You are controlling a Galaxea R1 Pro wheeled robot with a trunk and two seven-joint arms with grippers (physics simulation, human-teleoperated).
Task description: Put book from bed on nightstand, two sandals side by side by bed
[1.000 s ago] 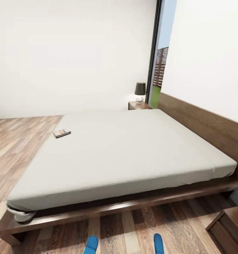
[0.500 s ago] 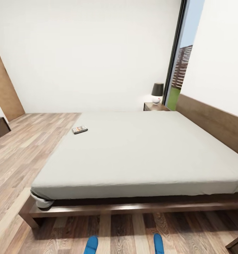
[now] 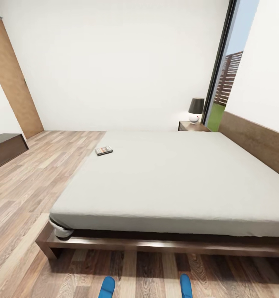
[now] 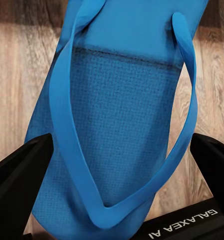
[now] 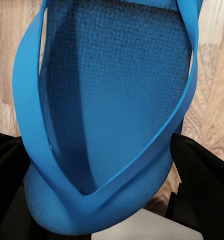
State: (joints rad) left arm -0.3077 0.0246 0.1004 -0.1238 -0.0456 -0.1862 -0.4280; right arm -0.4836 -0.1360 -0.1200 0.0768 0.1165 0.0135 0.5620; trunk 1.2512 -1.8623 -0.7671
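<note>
Blue sandals sit nearest: the left pincer [image 4: 114, 200] grips the left sandal [image 4: 116, 115], black fingers [image 4: 19, 172] against both its edges, and the right pincer [image 5: 99, 185] grips the right sandal [image 5: 107, 110] likewise. In the head view both sandal tips [image 3: 107, 287] [image 3: 186, 285] poke up over the plank floor [image 3: 23, 194]. Beyond lies the bed [image 3: 164, 244], with the book [image 3: 103, 150] near its far left mattress edge. Farthest, a nightstand [image 3: 193, 126] carries a lamp [image 3: 196, 109] beside the window [image 3: 230, 78].

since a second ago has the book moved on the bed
No. The book keeps its spot near the mattress's left edge on the bed; the whole head view swung, so its shift in the picture is camera motion.
</note>
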